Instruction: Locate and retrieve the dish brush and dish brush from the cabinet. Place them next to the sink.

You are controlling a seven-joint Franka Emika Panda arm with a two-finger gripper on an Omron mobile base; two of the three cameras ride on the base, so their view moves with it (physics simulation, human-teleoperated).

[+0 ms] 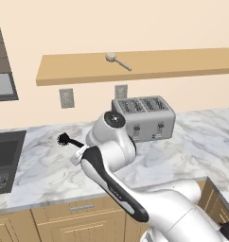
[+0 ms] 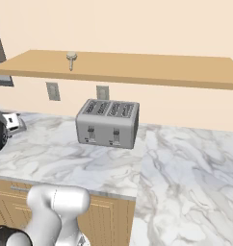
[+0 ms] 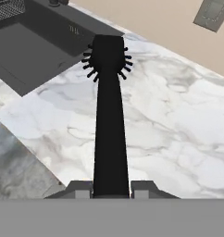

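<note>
Black sink point(image 1: 5, 158) occupies the far left of the marble bench point(image 1: 45, 165); to its right the black dish brush point(image 1: 65, 140) is carried above the bench, not yet set down. In the hand view its handle runs straight out from between the jaws, which pinch it, spiky head toward the sink. Further right, the wooden dish brush point(image 1: 115, 59) lies on the shelf point(image 1: 182, 64) above the toaster point(image 1: 144, 116), unretrieved, so the task appears under half complete.

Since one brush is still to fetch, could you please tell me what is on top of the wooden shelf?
A pale wooden brush lies on the shelf, round head toward the wall side. Nothing else shows on its top; its right end is out of frame.
</note>
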